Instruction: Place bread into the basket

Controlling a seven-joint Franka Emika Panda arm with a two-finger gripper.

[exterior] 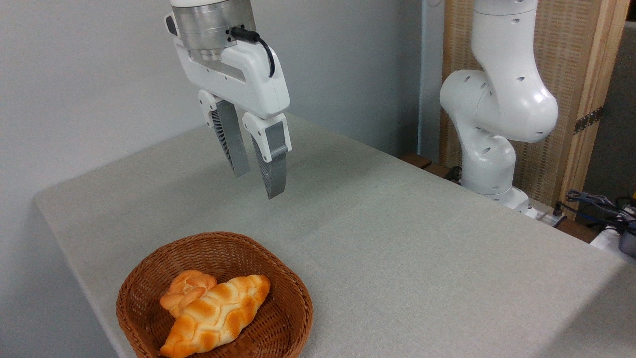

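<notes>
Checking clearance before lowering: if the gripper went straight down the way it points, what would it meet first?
Probably the bare table just behind the basket, not the bread. The gripper is open and empty; depth is uncertain.

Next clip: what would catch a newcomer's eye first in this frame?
The golden braided bread lies inside the brown wicker basket at the bottom left, resting against a small knotted bun. Above it, the white gripper hangs in mid-air, empty, fingers wide apart. The arm's base stands at the table's far right.
</notes>
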